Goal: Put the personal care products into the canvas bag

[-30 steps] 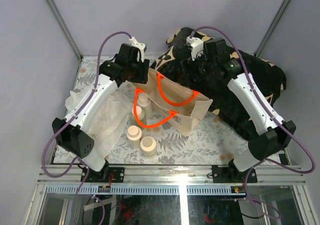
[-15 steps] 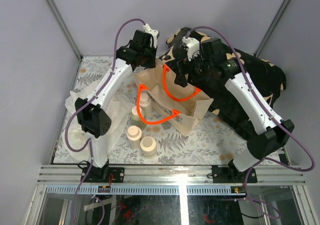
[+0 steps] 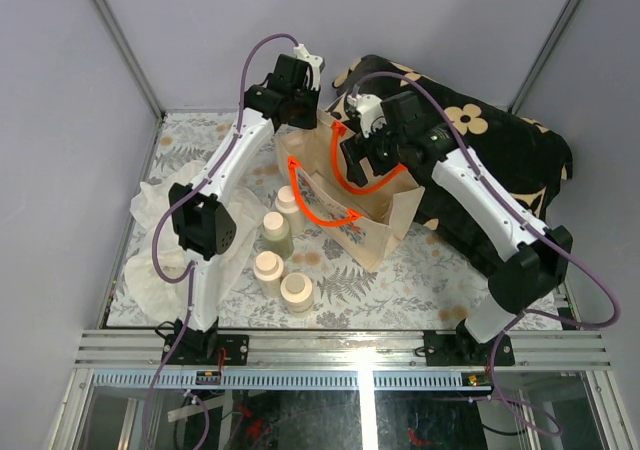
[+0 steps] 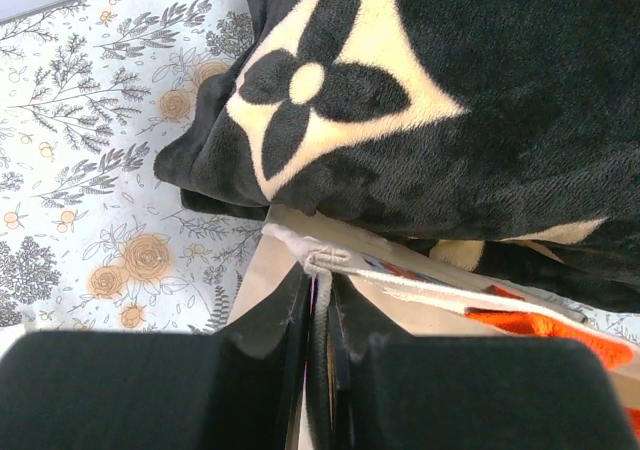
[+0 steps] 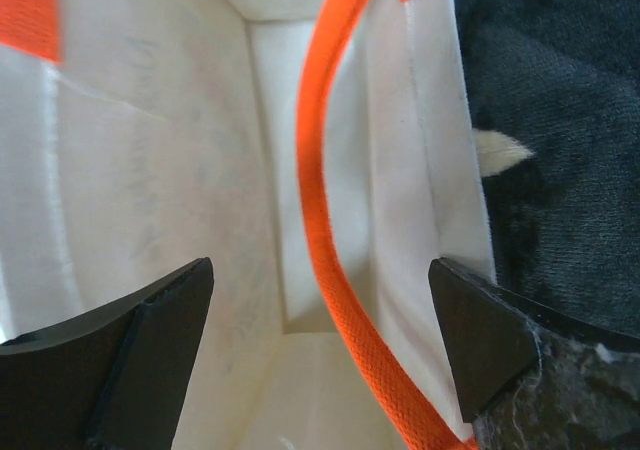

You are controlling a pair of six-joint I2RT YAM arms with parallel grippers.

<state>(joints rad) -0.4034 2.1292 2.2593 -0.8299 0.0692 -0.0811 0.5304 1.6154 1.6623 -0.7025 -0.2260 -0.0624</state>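
Observation:
The beige canvas bag (image 3: 385, 225) stands mid-table with its mouth up and its orange handles (image 3: 322, 220) looping over the opening. My left gripper (image 3: 303, 125) is at the bag's back left corner. In the left wrist view it (image 4: 318, 282) is shut on the bag's rim seam (image 4: 330, 260). My right gripper (image 3: 356, 156) hangs open over the bag's mouth. In the right wrist view one orange handle (image 5: 325, 260) runs between its spread fingers (image 5: 150, 340), with the bag's pale inside (image 5: 200, 170) below. Several cream-capped bottles (image 3: 275, 232) stand on the table left of the bag, the nearest bottle (image 3: 296, 292) towards the front.
A black cloth with tan flower marks (image 3: 490, 155) is heaped behind and right of the bag, touching it (image 4: 450, 90). A thin white plastic bag (image 3: 160, 255) lies crumpled at the left, under the left arm. The table cover is floral printed (image 3: 420, 270).
My left arm swung from the bag's left side to its back corner and shut on the rim. My right gripper moved left over the opening. The bag now stands more upright.

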